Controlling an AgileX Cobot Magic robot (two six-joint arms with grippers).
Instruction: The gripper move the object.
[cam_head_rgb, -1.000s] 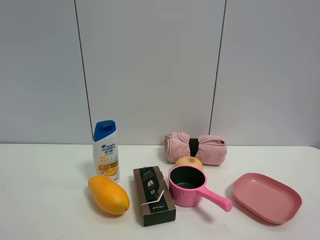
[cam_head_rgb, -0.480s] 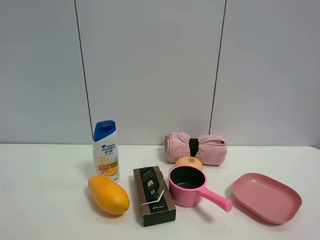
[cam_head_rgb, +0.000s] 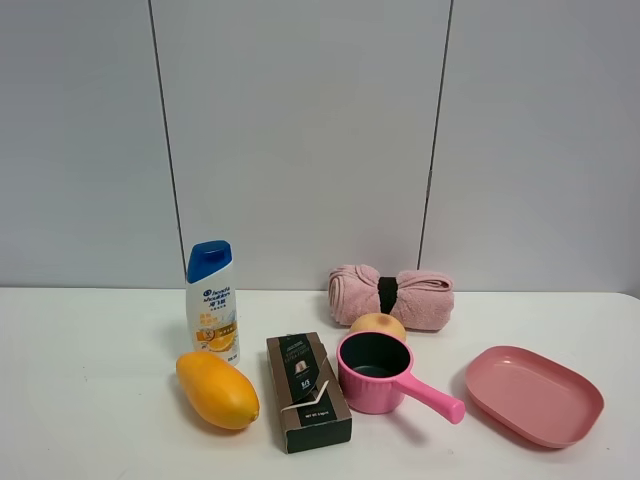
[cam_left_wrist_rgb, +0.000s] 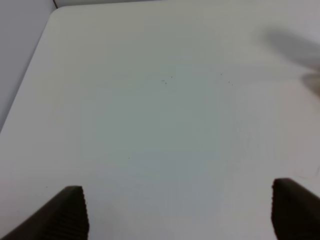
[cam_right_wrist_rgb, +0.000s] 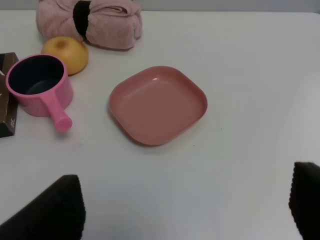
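The object, a smooth orange-yellow oval mango, lies on the white table at the front left, just in front of the shampoo bottle. Neither arm shows in the exterior high view. My left gripper is open and empty over bare white table; its dark fingertips stand wide apart, and the mango is out of that view. My right gripper is open and empty, its fingertips wide apart, on the near side of the pink plate. The mango is not in the right wrist view.
A shampoo bottle stands behind the mango. A brown box, a pink pot with a handle, a peach-coloured fruit, a rolled pink towel and a pink plate lie to the right. The wall is close behind.
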